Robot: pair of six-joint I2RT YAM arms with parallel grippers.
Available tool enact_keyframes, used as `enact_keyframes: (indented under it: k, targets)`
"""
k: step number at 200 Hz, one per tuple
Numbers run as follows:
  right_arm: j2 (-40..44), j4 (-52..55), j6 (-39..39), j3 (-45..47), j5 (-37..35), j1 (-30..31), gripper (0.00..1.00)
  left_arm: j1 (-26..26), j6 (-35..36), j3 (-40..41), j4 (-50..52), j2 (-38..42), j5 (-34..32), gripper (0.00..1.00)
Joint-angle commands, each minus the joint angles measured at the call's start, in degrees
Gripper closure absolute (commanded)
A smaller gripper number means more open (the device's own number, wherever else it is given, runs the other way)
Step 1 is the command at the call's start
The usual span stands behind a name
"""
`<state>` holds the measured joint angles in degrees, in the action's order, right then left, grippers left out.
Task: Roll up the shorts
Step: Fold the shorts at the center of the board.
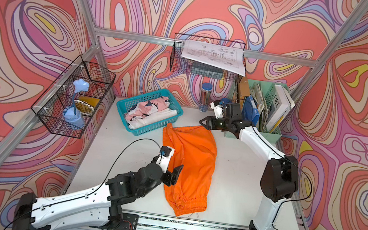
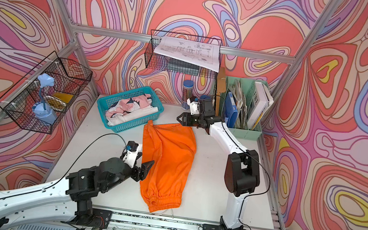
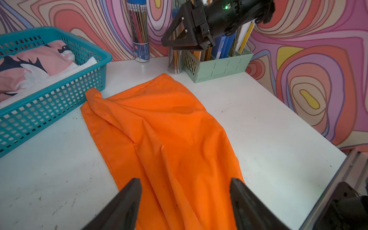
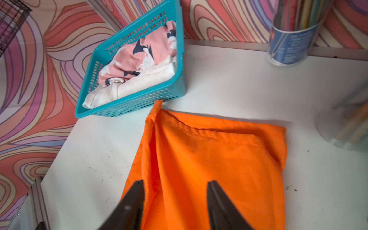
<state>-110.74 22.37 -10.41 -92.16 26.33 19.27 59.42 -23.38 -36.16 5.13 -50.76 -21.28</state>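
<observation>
The orange shorts [image 1: 189, 161] [image 2: 170, 153] lie folded lengthwise on the white table. The gathered waistband [image 1: 189, 201] is toward the front rail and the leg hems are toward the back. My left gripper [image 1: 175, 175] [image 2: 145, 169] hovers at the shorts' left edge, about halfway along. In the left wrist view its jaws [image 3: 185, 181] stand wide open over the orange cloth [image 3: 169, 129], holding nothing. My right gripper [image 1: 203, 122] [image 2: 179, 118] hangs above the far hem corner. It is open too [image 4: 176, 182], with orange fabric [image 4: 215, 163] below it and nothing gripped.
A teal basket [image 1: 159, 126] with patterned and white cloth sits just behind the shorts' far left corner. A pencil tube [image 1: 204, 97] and a green file organiser [image 1: 271, 133] stand at the back right. A wire basket [image 1: 74, 99] hangs on the left wall.
</observation>
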Motion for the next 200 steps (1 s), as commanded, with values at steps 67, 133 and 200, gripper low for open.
enact_keyframes:
  k: [67, 133, 200]
  targets:
    - [-6.99, 2.65, -5.76, 9.13, -7.11, 0.68, 1.0, -8.35, 3.92, -13.48, -14.56, -38.66, 20.47, 1.0]
    - [-11.01, 4.0, -6.83, 9.41, -9.84, -2.49, 1.0, -12.47, 5.57, -19.69, -4.61, -47.91, 14.04, 1.0]
    - [-13.4, 3.59, -6.26, 8.41, -10.05, -5.14, 1.0, -17.94, 5.73, -17.56, -0.09, -49.26, 11.22, 1.0]
